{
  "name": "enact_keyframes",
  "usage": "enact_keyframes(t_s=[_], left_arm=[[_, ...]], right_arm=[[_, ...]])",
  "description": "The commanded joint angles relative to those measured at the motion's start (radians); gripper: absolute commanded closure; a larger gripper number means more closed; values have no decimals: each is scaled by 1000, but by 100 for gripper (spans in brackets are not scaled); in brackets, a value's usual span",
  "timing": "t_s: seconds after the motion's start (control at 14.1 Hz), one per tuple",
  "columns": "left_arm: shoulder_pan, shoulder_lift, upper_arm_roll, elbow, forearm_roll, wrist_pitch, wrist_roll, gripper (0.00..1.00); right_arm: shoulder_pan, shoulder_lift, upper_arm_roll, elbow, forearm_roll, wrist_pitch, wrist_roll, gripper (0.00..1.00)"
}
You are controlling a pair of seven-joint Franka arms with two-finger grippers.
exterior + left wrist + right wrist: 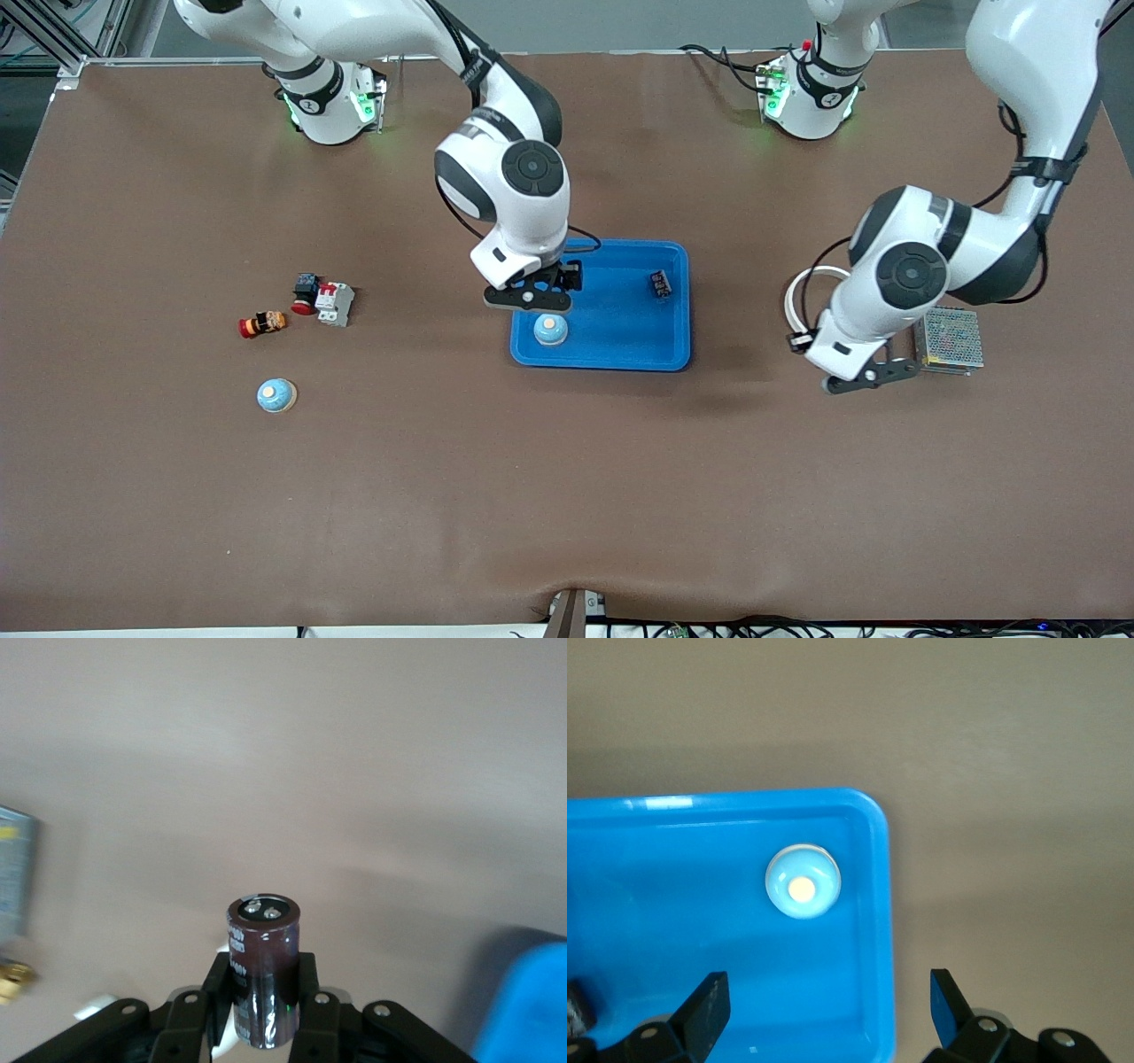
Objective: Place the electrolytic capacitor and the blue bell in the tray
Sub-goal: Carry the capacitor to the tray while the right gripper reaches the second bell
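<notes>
The left gripper (266,1028) pinches the electrolytic capacitor (263,966) upright above bare table, at the frame's right, clear of the tray (620,354). The right gripper (828,1010) hangs wide and empty above the blue bell (550,330) lying in the tray's lower-left corner. The smooth cylinder could slip during transfer.

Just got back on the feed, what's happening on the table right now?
The left gripper has its jaws shut on the electrolytic capacitor, held above the table between the tray and a metal mesh box. The right gripper hangs over the tray with jaws open above a blue bell lying in it. A small dark part is also in the tray. A second blue bell sits toward the right arm's end.
</notes>
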Motion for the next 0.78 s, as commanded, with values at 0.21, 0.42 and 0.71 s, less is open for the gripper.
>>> enact_keyframes(t_s=[0.21,0.42,0.71], left_arm=[[-170,126,4,134,-26,-32,-173,100],[-276,192,12,190,-5,-32,-281,100],[-377,250,47,239,38,-30,-347,100]], right_arm=[[-115,-152,4,-27,68,-151,-186,0],[-211,-186,4,-27,68,-180,-326,0],[-379,-191,3,-24,70,-182,-590,0]])
